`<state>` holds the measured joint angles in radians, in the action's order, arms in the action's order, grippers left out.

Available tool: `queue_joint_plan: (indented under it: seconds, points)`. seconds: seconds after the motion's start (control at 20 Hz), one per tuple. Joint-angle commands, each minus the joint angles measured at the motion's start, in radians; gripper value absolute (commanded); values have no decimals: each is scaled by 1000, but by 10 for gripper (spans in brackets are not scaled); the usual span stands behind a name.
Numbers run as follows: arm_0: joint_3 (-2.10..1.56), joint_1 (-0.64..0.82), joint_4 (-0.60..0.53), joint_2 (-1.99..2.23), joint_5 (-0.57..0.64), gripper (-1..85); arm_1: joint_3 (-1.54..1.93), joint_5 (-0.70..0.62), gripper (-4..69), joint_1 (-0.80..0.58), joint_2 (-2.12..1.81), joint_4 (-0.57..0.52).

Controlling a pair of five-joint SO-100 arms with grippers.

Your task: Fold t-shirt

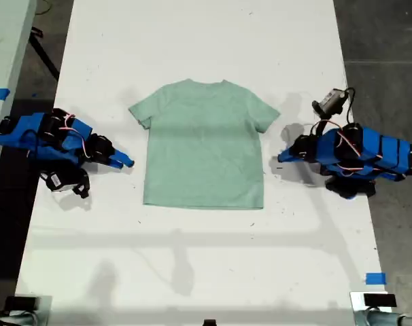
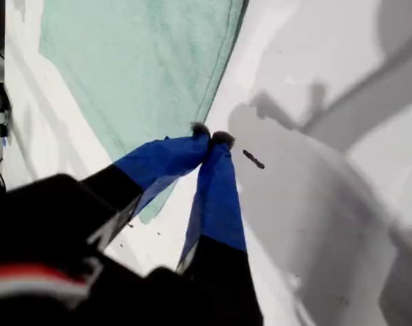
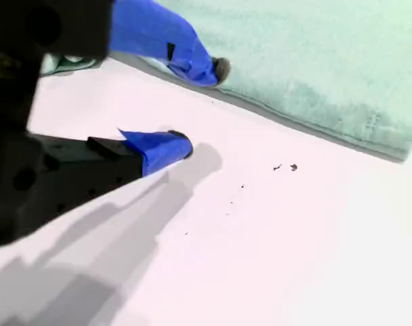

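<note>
The first hand (image 2: 211, 137) is seen pinched shut on nothing just beside an edge of the t-shirt (image 1: 204, 146), while the second hand (image 3: 202, 106) is held wide, one fingertip (image 3: 218, 68) over the shirt's edge and the other above bare table (image 1: 206, 41). The pale green shirt is spread flat at the table's middle, flanked by two blue arms (image 1: 56, 139) (image 1: 352, 153).

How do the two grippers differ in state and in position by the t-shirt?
My first gripper is shut, tips touching; my second gripper is open, fingers spread. The first's tips meet at the t-shirt edge; the second's lower finger lies over bare table. Both have blue fingers and hold nothing.
</note>
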<state>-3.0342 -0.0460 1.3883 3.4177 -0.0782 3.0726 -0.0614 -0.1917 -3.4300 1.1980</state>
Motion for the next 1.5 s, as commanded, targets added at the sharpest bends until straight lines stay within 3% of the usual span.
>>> queue_joint_plan:
  seconds: [0.0,0.1,0.2,0.25,0.35,0.4,0.5,0.6,0.65,0.85,1.0,1.3,1.45]
  points:
    - [8,-9,2,3,6,173,-5,38,31,-2,-3,6]
    - [8,-9,2,3,6,173,-17,160,0,34,-3,14]
    - [8,-5,2,3,2,172,-38,164,3,58,-3,-49]
    - [8,11,2,3,6,304,-57,158,1,64,-3,-63]
    - [17,67,-51,3,8,414,-101,144,-4,66,-3,-72]
    - [17,74,-77,3,-2,403,-132,135,1,66,-3,-61]
    - [12,129,-84,3,-26,292,-189,118,9,64,-3,-41]
    - [21,184,-95,3,-26,44,-218,103,5,58,2,-44]
    - [23,196,-94,3,-26,0,-227,91,4,54,9,-51]
    - [114,179,-133,3,-14,0,-364,6,11,5,216,-71]
    - [207,242,-100,-52,-8,0,-555,-95,26,-54,495,-81]
    - [707,465,9,-595,218,0,-982,-347,73,-258,884,75]
    - [891,618,100,-742,357,143,-1123,-463,109,-365,969,160]
